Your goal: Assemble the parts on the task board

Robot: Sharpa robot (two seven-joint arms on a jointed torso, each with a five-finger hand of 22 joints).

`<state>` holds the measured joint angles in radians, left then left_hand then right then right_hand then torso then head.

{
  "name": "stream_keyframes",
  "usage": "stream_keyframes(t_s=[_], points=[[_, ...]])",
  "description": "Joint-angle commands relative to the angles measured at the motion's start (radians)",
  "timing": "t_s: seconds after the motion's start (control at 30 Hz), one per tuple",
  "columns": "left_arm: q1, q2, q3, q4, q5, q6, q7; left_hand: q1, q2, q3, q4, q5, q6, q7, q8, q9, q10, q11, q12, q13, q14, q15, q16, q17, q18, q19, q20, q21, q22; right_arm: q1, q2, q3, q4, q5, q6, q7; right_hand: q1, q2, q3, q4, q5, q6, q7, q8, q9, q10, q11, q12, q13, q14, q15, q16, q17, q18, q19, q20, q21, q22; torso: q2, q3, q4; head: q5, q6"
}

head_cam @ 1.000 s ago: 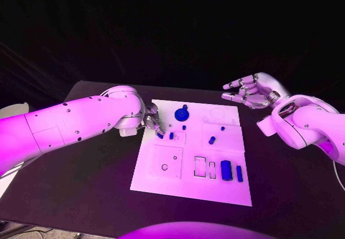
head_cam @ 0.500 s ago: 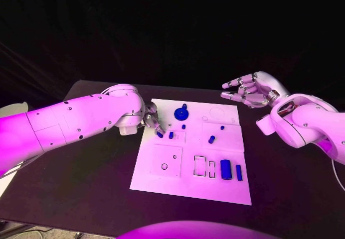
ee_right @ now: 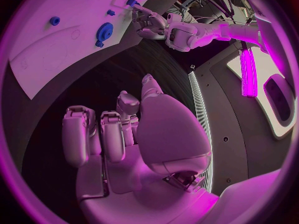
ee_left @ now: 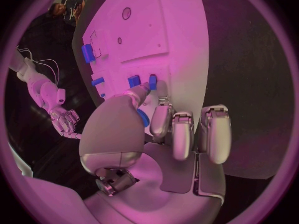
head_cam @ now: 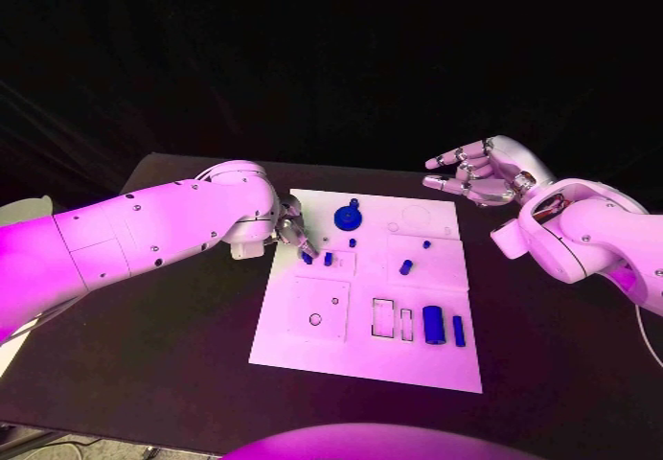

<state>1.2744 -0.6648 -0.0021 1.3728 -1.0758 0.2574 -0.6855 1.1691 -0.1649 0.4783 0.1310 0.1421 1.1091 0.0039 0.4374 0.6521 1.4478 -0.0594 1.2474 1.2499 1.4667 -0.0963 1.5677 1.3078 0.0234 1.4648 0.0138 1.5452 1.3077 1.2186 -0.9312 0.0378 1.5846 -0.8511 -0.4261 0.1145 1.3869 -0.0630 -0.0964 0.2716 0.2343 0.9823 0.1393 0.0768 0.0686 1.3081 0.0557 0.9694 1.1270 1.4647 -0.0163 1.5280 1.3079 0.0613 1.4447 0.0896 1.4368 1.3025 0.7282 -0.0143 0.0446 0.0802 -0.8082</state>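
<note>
The white task board (head_cam: 366, 359) lies mid-table. My left hand (head_cam: 291, 233) is over its left edge, and thumb and a finger are at a small blue peg (head_cam: 306, 256) (ee_left: 152, 81) standing on the board. Another small peg (head_cam: 328, 259) (ee_left: 134, 80) stands right beside it. A blue gear (head_cam: 350, 219) (ee_right: 104, 31) sits at the board's far end. Two more small pegs (head_cam: 406, 268) (head_cam: 425, 245) stand toward the right side. A blue cylinder (head_cam: 435, 326) (ee_left: 87, 52) and a thin blue bar (head_cam: 459, 331) lie near the front right. My right hand (head_cam: 477, 172) hovers empty, fingers loosely bent, beyond the board's far right corner.
The board has a square recess with a hole (head_cam: 315, 319) and two narrow rectangular slots (head_cam: 384, 318) toward the front. The black table (head_cam: 166, 364) has free room on both sides of the board. The left arm (head_cam: 138, 240) crosses the table's left side.
My left hand has stayed nearly still with the peg at its fingertips. The right hand has stayed nearly still. The parts on the board have not moved.
</note>
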Motion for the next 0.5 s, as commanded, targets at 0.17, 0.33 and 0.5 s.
stream_keyframes(t_s=[0.17,0.33,0.5], points=[[-0.016,0.009,-0.01,-0.002,0.008,0.037,-0.022,-0.013,0.005,-0.013,0.005,0.006,0.007,0.001,-0.006,-0.004,0.014,0.0,0.015,0.012,0.104,-0.009,0.003,0.263,-0.018,0.097,-0.007,0.009,0.246,-0.001,0.0,0.0,0.002,-0.001,0.015,0.01,0.002,0.01,-0.006,0.0,0.012,0.004,0.001,-0.006,0.001,-0.005,-0.003,-0.007,-0.003,0.09,-0.005,-0.005,0.199,-0.004,0.001,-0.007,-0.005,-0.001,0.0,0.0006,0.0001,-0.001,-0.001],[-0.017,0.011,-0.01,-0.002,0.008,0.044,-0.022,-0.021,0.005,-0.024,0.008,0.025,0.012,-0.001,-0.008,-0.003,0.018,-0.002,0.022,0.021,0.104,-0.01,0.003,0.263,-0.019,0.098,-0.008,0.011,0.248,-0.001,0.001,0.0,0.002,-0.001,0.015,0.01,0.005,0.012,-0.007,-0.001,0.019,0.004,0.002,-0.006,0.001,-0.005,-0.003,-0.007,-0.004,0.09,-0.005,-0.005,0.199,-0.004,0.001,-0.007,-0.005,-0.001,0.0,0.0002,0.0006,-0.002,-0.002],[-0.017,0.013,-0.01,-0.004,0.004,0.045,-0.023,-0.026,0.005,-0.03,0.011,0.037,0.014,-0.002,-0.009,-0.003,0.02,-0.003,0.024,0.025,0.104,-0.011,0.003,0.263,-0.019,0.098,-0.008,0.011,0.249,-0.001,0.001,0.0,0.001,-0.001,0.016,0.01,0.006,0.012,-0.008,-0.002,0.022,0.004,0.002,-0.006,0.001,-0.006,-0.003,-0.007,-0.004,0.09,-0.005,-0.005,0.199,-0.004,0.001,-0.007,-0.006,-0.001,0.0,0.0,0.0007,-0.003,-0.002]])
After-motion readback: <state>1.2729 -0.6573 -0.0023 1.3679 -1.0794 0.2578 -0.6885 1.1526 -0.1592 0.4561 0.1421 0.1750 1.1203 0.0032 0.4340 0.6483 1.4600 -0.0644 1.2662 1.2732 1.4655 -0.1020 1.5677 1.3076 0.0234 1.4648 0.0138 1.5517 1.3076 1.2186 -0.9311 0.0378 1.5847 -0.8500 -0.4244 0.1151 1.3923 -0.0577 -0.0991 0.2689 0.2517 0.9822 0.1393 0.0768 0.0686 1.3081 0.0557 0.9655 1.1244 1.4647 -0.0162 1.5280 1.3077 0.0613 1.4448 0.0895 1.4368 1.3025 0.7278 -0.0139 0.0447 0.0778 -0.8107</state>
